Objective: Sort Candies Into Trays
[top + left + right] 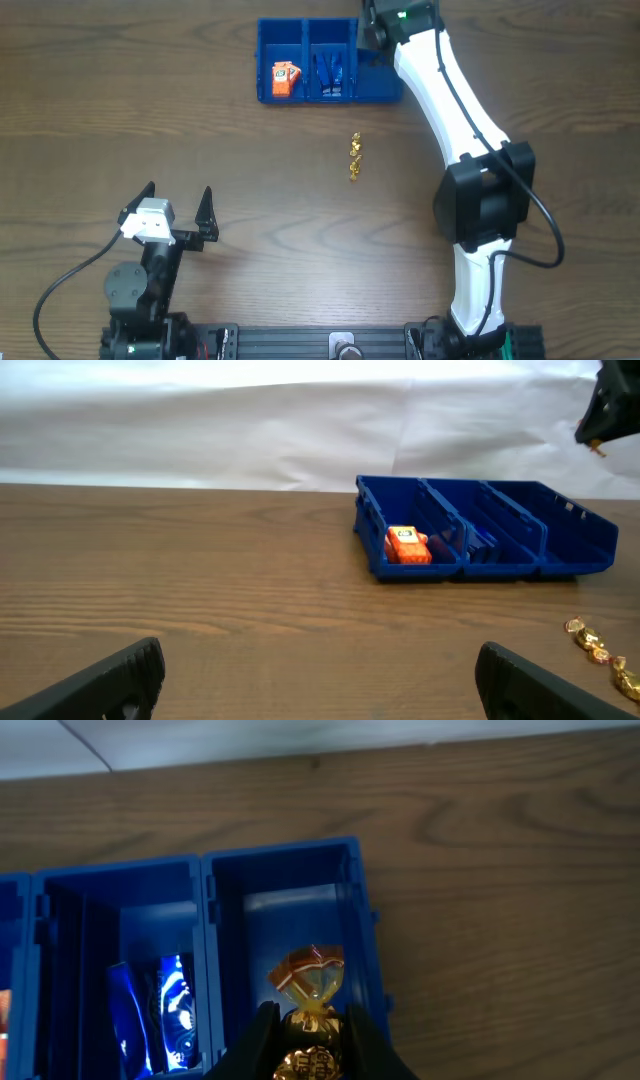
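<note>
Right tool (308,1025) pinches a gold-wrapped candy (308,975) above the tray's right compartment (290,915); light, crinkly, likely slippery, best held by its body.

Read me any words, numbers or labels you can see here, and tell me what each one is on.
Nothing reads clearly.
Pale label on the orange candy in the blue tray: too small to read.
Dark print on the gold candy in the right gripper: too blurred to read.
On the blue candies: no legible print.
</note>
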Motion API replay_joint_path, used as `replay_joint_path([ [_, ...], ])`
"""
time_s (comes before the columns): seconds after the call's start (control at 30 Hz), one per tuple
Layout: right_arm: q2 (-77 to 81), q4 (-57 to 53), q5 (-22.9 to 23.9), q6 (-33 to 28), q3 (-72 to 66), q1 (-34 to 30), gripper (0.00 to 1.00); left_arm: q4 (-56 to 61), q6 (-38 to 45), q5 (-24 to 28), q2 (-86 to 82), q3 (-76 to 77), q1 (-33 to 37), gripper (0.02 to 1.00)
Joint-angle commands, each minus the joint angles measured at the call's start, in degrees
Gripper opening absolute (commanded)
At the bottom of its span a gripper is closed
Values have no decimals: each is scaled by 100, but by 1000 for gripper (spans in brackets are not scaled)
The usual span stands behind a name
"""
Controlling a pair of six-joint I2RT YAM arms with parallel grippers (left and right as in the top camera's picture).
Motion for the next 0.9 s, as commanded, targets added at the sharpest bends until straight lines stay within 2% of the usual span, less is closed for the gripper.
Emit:
replay_joint_path([
  [0.03,313,120,-48,-118,-31,-48,110,-177,-2,142,-37,-116,-4,998],
  [0.23,398,151,-48,-118,-31,-46,211,-177,-2,142,-37,-116,-4,998],
  [0.27,398,153,-48,-118,-31,-37,358,-179,-2,142,-37,-116,-4,998],
  [0.3,398,151,-50,-120,-31,-33,588,-177,-2,142,-37,-116,-4,996],
  [0.33,398,133,-50,-142,-31,-22,934,-179,-2,142,-37,-116,-4,998],
  [0.37,396,101,-50,-138,-26,-2,1000,-177,-2,142,-37,-116,-4,996],
  [0.5,-76,-214,-50,-66,22,157,1000,-179,-2,142,-37,-116,-4,998],
  [0.6,-929,-573,-348,-68,22,225,1000,-177,-2,142,-37,-116,-4,998],
  [0.67,-1543,-1139,-586,-24,22,319,1000,-177,-2,142,-37,-116,-4,996],
  [0.83,-1974,-3034,-649,616,-114,798,1000,-177,-2,142,-37,-116,-4,998],
  [0.9,-1974,-3082,-649,691,-501,975,1000,-179,-2,142,-37,-116,-4,998],
])
